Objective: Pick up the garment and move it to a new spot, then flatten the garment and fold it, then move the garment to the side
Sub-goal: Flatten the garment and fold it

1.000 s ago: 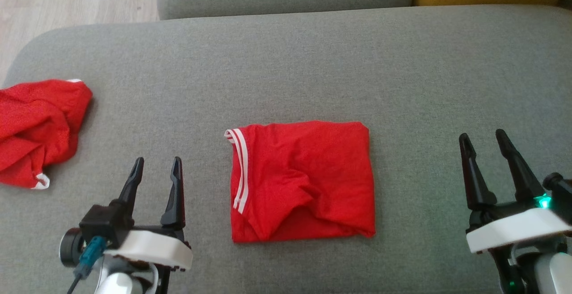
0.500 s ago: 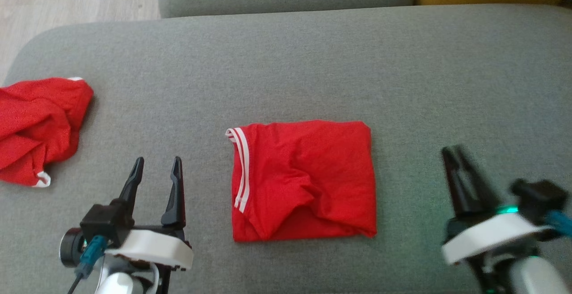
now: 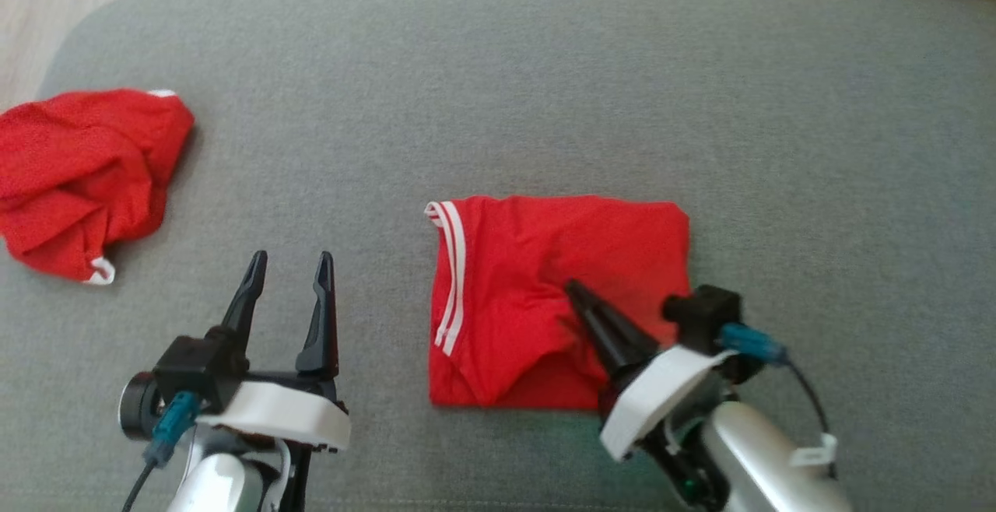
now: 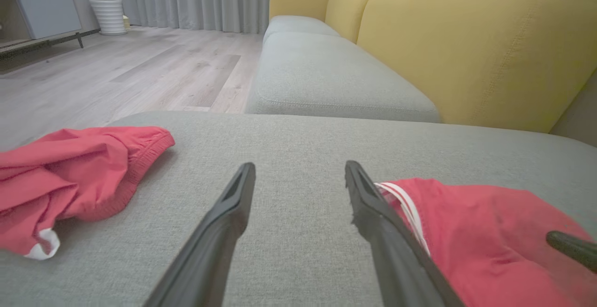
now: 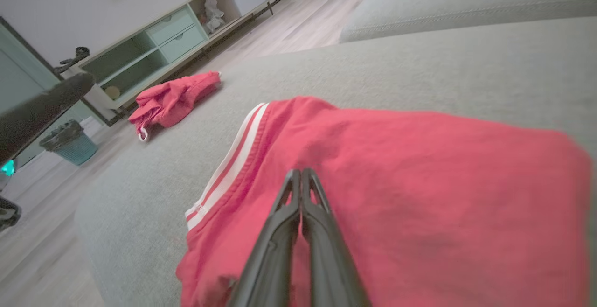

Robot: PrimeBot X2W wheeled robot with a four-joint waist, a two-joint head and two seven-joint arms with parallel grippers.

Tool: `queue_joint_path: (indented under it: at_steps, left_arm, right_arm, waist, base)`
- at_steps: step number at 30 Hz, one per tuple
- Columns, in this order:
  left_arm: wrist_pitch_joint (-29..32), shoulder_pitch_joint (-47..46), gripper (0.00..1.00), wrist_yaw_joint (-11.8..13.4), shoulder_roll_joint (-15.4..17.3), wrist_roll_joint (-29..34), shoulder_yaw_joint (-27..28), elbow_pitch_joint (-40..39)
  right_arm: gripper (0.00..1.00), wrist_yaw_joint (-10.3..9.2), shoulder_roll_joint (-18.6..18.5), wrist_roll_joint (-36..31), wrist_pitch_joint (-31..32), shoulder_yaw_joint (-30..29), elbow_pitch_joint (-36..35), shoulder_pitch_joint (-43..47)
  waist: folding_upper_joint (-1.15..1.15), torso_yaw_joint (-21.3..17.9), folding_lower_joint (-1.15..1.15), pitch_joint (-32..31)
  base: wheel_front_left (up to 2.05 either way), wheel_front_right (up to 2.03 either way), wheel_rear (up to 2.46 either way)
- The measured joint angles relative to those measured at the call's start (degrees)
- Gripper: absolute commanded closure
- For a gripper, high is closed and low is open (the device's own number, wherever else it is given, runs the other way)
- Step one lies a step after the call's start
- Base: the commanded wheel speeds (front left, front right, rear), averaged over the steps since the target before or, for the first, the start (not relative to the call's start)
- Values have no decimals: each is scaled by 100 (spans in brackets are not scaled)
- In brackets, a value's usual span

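1. The right gripper (image 3: 577,291) has its two fingers pressed tight together. As far as I can tell, no cloth is caught between them, so it is clenched on nothing.
2. The folded red garment (image 3: 537,255) lies directly under and ahead of those fingertips on the grey cushion (image 3: 545,92). The fingers slant in over its near corner toward its middle.
3. The garment runs a little wider than it is deep. Its white-striped edge (image 3: 451,278) is on the side away from this gripper.
4. The left gripper (image 3: 292,257) stands spread open beside that striped edge, apart from it and touching nothing.
5. The right arm is plainly the nearer one. The fold looks finished, so I judge that pressing the garment flat is what remains. A crumpled red garment (image 3: 85,170) lies well beyond the left gripper.
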Motion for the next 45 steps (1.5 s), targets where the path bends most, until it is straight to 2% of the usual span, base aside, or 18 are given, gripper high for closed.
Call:
queue_joint_path:
  at_steps: [6,11,17,21,22,23,28,33,37,41,45]
  left_arm:
    - [-23,-4,0,-44,-42,-1,3,80]
    - [-65,-21,0,-48,-52,-1,15,97]
    - [-66,-67,0,-49,-55,-1,34,146]
    - [-66,-64,0,-49,-55,-1,48,160]
    - [-66,-64,0,-48,-54,-1,55,160]
    - [-66,-63,0,-47,-51,0,62,163]
    - [-66,-35,0,-40,-34,-1,142,162]
    - [-66,157,0,18,26,-3,178,126]
    - [-46,299,0,42,86,-19,192,18]
    - [12,383,0,64,170,-19,193,-34]
    - [87,588,0,68,216,-19,183,-64]
  right_arm:
    - [100,0,59,336,-43,702,825,-280]
    - [100,0,74,719,-5,1271,1222,-431]
    - [100,-1,70,1100,7,1978,1273,-701]
    - [100,0,-79,1218,-316,2035,907,-700]
    - [69,0,-149,1228,-417,1938,765,-699]
    - [0,0,-208,1228,-506,1767,631,-697]
    - [0,0,-544,916,-702,569,1,-570]
    - [0,0,-553,202,-724,-980,-662,31]
    - [0,0,-520,-448,-477,-1978,-1184,549]
    - [0,0,-383,-918,-100,-2604,-1655,1046]
    - [0,0,-261,-1080,216,-2908,-2035,1573]
  waist:
    - [0,104,0,100]
    - [0,102,0,161]
    - [0,26,0,143]
    - [0,-59,0,67]
    - [0,-85,0,41]
    - [0,-111,0,10]
    - [0,-257,0,-167]
    - [0,-403,0,-378]
    - [0,-496,0,-559]
    - [0,-541,0,-729]
    - [0,-568,0,-884]
  base:
    - [0,0,0]
    - [0,0,0]
    - [0,0,0]
    - [0,0,0]
    - [0,0,0]
    - [0,0,0]
    - [0,0,0]
    - [0,0,0]
    - [0,0,0]
    - [0,0,0]
    - [0,0,0]
